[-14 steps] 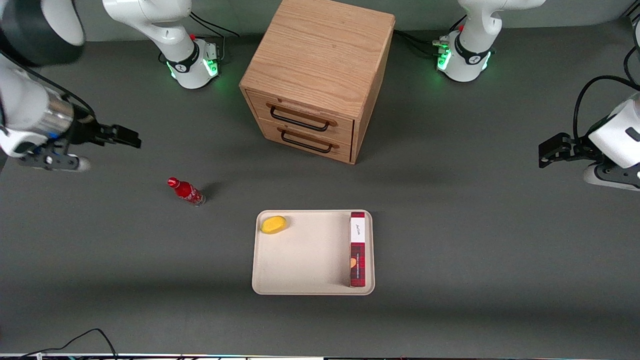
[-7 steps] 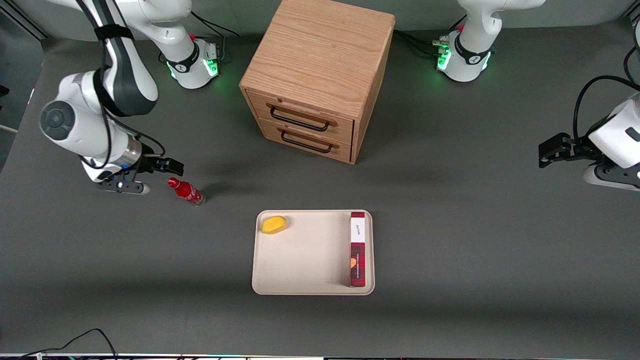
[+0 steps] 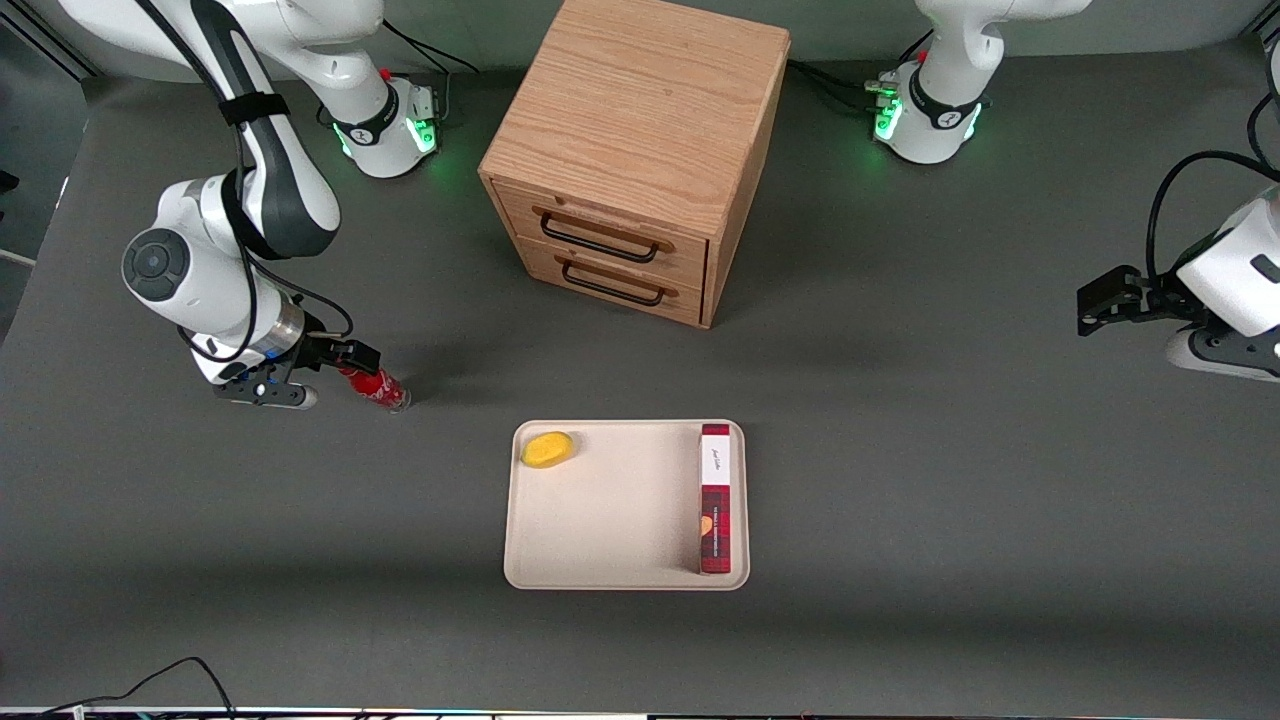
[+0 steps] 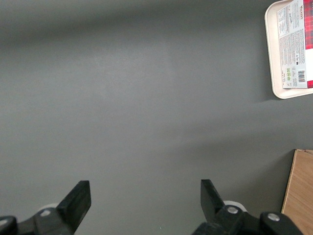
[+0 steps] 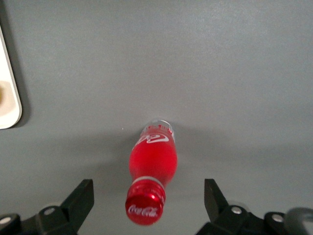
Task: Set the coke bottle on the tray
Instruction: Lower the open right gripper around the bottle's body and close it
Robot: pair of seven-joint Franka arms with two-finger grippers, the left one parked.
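The coke bottle [image 3: 378, 386], small, red, with a red cap and clear base, stands on the grey table toward the working arm's end. In the right wrist view the coke bottle [image 5: 152, 164] stands upright with its cap between the two black fingers, touching neither. My right gripper [image 3: 352, 360] is open and sits just above the bottle's cap, and it shows in the right wrist view [image 5: 148, 200]. The cream-beige tray [image 3: 610, 520] lies nearer the front camera than the cabinet, well apart from the bottle.
A yellow lemon-like fruit [image 3: 548, 449] and a long red plaid box [image 3: 715, 498] lie on the tray. A wooden two-drawer cabinet [image 3: 634, 150] stands farther from the camera. A tray corner [image 5: 9, 105] shows in the right wrist view.
My right arm has swung in from the table's edge and come down over the bottle; the gripper now hangs over its cap. The bottle and tray have not moved.
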